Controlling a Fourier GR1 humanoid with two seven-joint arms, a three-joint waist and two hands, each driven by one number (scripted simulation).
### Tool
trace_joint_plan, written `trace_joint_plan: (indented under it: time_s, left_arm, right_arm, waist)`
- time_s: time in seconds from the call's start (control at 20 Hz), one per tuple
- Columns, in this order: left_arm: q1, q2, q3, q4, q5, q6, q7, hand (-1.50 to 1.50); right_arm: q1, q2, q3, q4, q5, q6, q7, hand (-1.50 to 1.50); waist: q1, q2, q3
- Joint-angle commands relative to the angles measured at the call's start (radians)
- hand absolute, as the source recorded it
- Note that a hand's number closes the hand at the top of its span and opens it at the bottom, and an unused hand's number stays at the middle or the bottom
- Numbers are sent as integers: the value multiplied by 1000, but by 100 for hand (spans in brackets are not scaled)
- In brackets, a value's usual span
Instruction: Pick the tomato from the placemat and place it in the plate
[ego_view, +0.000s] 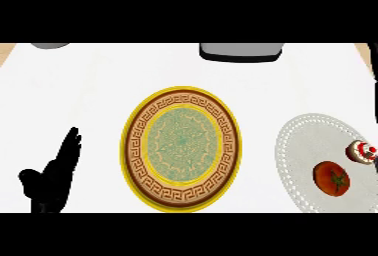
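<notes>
On the near right part of the placemat (310, 150) lies the tomato (331, 178), right of the plate (181, 149). Part of the right hand shows at the right edge. The left hand (53, 175) shows, resting near left with fingers straight, left of the plate, so the right arm looks better placed.

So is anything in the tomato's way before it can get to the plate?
Nothing visible. The round red tomato sits on the white lacy placemat, and only bare white counter lies between it and the gold-rimmed patterned plate. The small red-and-white cupcake sits on the tomato's far side, away from the plate.
</notes>
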Motion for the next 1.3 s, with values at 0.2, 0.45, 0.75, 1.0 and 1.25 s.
trace_joint_plan:
  time_s: [0.2,0.45,0.75,1.0,1.25]
  left_arm:
    - [-226,78,37,-85,-56,-62,-28,0]
    - [-257,109,62,-100,-30,-103,-9,0]
    - [-326,119,88,-75,-10,-159,29,0]
    - [-345,91,101,-97,-48,-169,75,0]
    - [-311,91,121,-92,-60,-177,52,0]
  right_arm:
    - [10,74,362,-144,55,270,-121,150]
    - [133,-113,461,-47,584,49,-83,150]
    - [407,199,469,5,412,-149,-478,-150]
    - [527,110,353,-100,343,-89,-645,-150]
    - [654,-72,246,-342,413,-112,-456,-150]
  waist:
    - [-5,-37,29]
    - [-42,-37,26]
    - [-31,-33,31]
    - [-19,-36,28]
    - [-27,-40,26]
